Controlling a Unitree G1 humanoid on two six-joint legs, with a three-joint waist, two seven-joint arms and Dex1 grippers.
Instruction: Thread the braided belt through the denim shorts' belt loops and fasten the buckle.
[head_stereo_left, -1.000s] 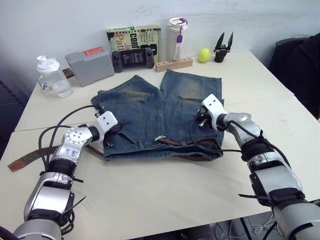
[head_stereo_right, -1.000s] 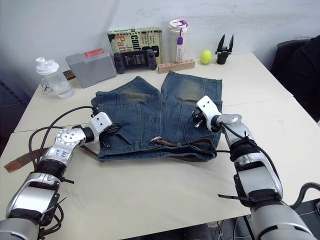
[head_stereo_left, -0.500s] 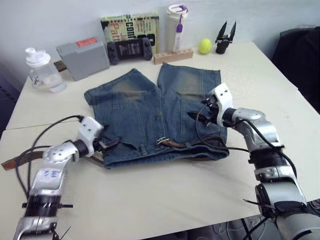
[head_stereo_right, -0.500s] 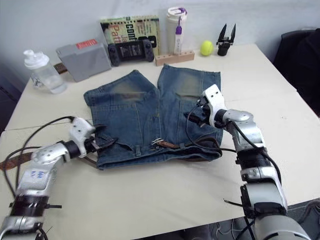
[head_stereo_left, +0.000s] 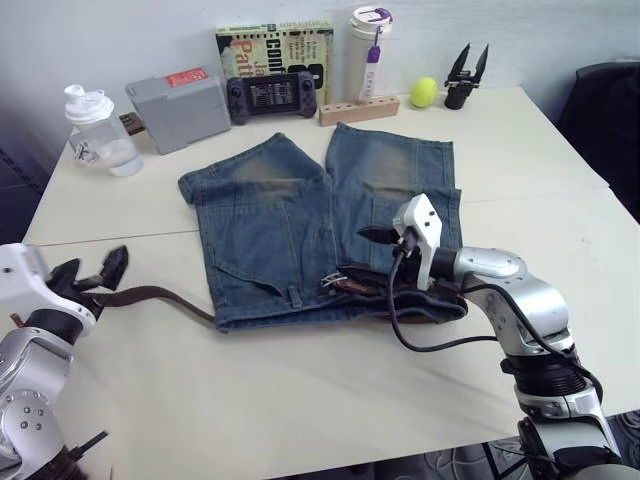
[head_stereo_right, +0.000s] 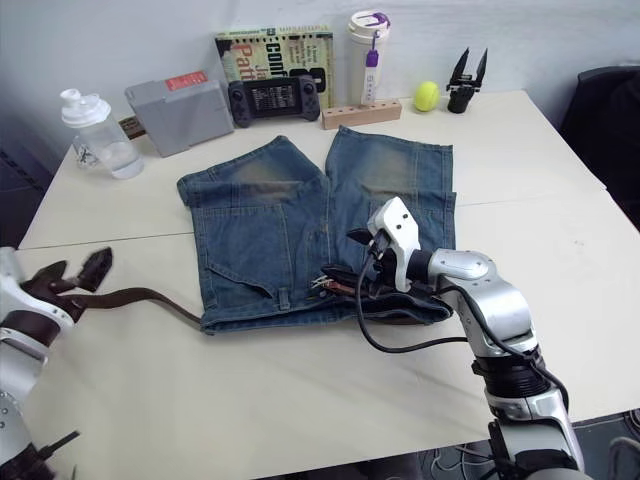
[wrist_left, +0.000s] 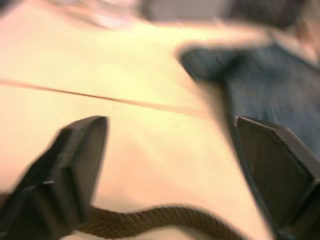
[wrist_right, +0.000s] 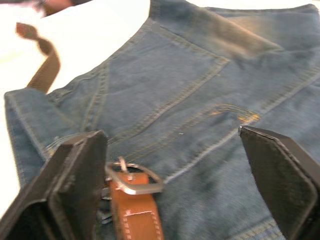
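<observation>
The denim shorts (head_stereo_left: 320, 235) lie flat on the desk (head_stereo_left: 300, 400), with the waistband turned toward the robot. The braided belt (head_stereo_left: 150, 294) is only partly in place: its buckle (wrist_right: 131, 181) rests on the waistband near the middle, and the strap seems to run under the denim toward the robot's left, coming out at the waist corner and trailing over the bare desk. Whether it passes through every one of the belt loops (head_stereo_left: 295, 297) I cannot tell, but the half of the waistband on the robot's right appears to have the belt along it. The buckle is not fastened, so I judge that most of the threading and the fastening are left. The left tool (head_stereo_left: 85, 272) is far out to the left, its fingers wide apart over the free end of the belt, gripping nothing. The right tool (head_stereo_right: 352, 256) reaches low over the waistband, spread wide, with the buckle lying between the fingers and not clamped.
</observation>
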